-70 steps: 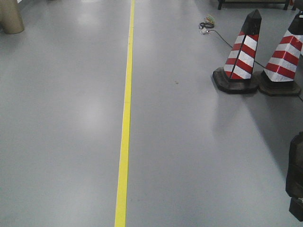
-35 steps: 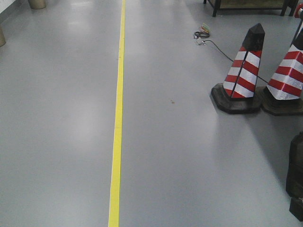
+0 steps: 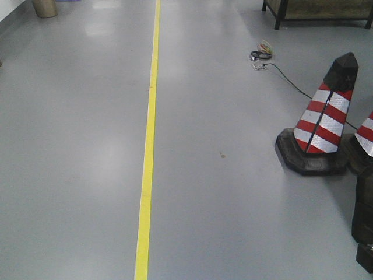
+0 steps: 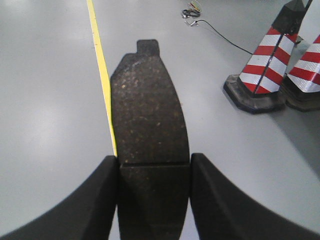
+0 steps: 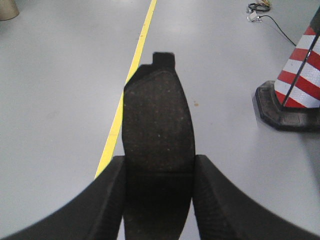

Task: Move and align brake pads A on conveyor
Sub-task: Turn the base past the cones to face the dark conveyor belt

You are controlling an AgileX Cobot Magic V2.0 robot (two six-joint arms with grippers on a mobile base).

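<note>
My left gripper (image 4: 154, 170) is shut on a brake pad (image 4: 147, 110); the pad's grey-brown friction face with its centre groove points forward between the black fingers (image 4: 90, 200), held above the floor. My right gripper (image 5: 159, 172) is shut on a second brake pad (image 5: 159, 115), held the same way. The conveyor and the other brake pads are out of view. In the front view only a dark part of the robot (image 3: 364, 227) shows at the right edge.
Smooth grey floor with a yellow line (image 3: 148, 140) running ahead. Red-and-white striped cones (image 3: 323, 125) on black bases stand at the right. A cable (image 3: 262, 56) lies on the floor farther off, near a dark bench (image 3: 317, 11). A beige bin (image 3: 44, 7) stands far left.
The front view has shifted: the cones have slid to the right and lower in frame, and the bench and bin have come more into view. The base is moving over the floor.
</note>
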